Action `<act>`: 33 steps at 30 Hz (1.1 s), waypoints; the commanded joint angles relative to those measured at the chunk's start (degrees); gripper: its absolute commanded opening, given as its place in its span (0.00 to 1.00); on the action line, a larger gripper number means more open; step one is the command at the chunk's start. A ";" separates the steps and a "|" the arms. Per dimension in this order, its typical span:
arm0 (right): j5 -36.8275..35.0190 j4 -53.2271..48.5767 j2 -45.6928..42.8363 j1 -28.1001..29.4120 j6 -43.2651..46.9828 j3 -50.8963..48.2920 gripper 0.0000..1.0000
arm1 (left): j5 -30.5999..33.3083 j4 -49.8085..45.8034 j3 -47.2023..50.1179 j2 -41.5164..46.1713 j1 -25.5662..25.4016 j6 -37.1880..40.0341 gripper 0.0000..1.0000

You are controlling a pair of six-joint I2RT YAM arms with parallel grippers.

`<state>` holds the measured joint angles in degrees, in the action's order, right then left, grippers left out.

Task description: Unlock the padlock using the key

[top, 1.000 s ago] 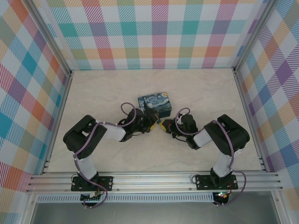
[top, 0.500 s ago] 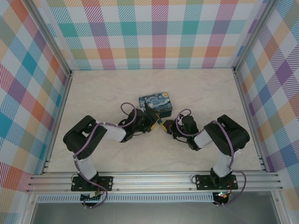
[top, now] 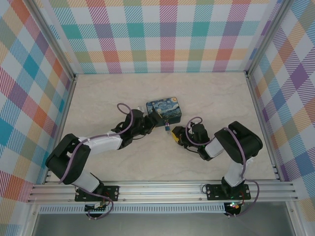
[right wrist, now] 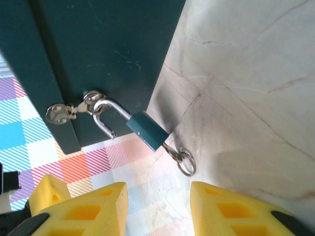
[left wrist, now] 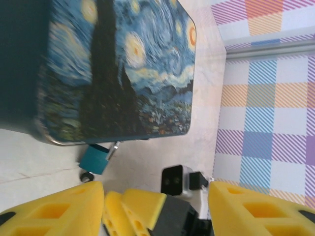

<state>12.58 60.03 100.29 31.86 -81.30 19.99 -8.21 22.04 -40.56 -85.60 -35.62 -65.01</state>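
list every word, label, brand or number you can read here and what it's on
No readable text in any view.
Tin box: a painted starry night scene, no lettering visible.
Padlock: plain blue body, no brand or number visible.

A pale cream, marble-veined worktop (top: 98, 98) carries a rectangular tin box painted with a blue-and-yellow starry night (top: 164, 109), which lies flat on it, lid up, a little beyond the middle. At the tin's near side a tiny blue-bodied padlock with a silvery shackle (right wrist: 146, 130) hangs from the front clasp and slants down toward the surface. A thin metal key (right wrist: 170, 147) juts from its lower end, its small wire ring (right wrist: 185, 162) resting on the marble.
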 commanded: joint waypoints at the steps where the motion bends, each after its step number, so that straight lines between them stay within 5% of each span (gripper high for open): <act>1: -2.09 -6.70 -5.66 0.13 5.64 -1.03 0.41 | 1.09 -5.24 0.59 4.28 2.21 4.74 0.60; 6: -4.38 -28.42 -19.16 -0.17 20.88 3.12 0.52 | -1.93 -9.89 -0.13 7.58 8.40 9.41 0.65; 9: -8.64 -45.84 -27.59 -0.97 33.45 7.78 0.72 | -4.34 -10.35 -0.55 7.83 12.55 11.94 0.72; 13: -1.97 -50.02 -30.26 -7.75 40.81 10.55 1.00 | -7.02 -10.62 -2.67 4.92 15.10 15.93 0.83; 22: 8.50 -50.37 -11.05 -14.40 48.33 27.51 1.00 | -16.19 -6.46 -8.97 -9.29 15.40 17.08 0.92; 33: 22.63 -52.12 10.29 -14.98 51.38 49.49 0.95 | -21.13 0.25 -10.95 -15.55 14.61 15.44 0.93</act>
<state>27.86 8.75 108.86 17.21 -32.01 66.70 -26.83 18.76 -49.50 -100.47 -20.60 -49.87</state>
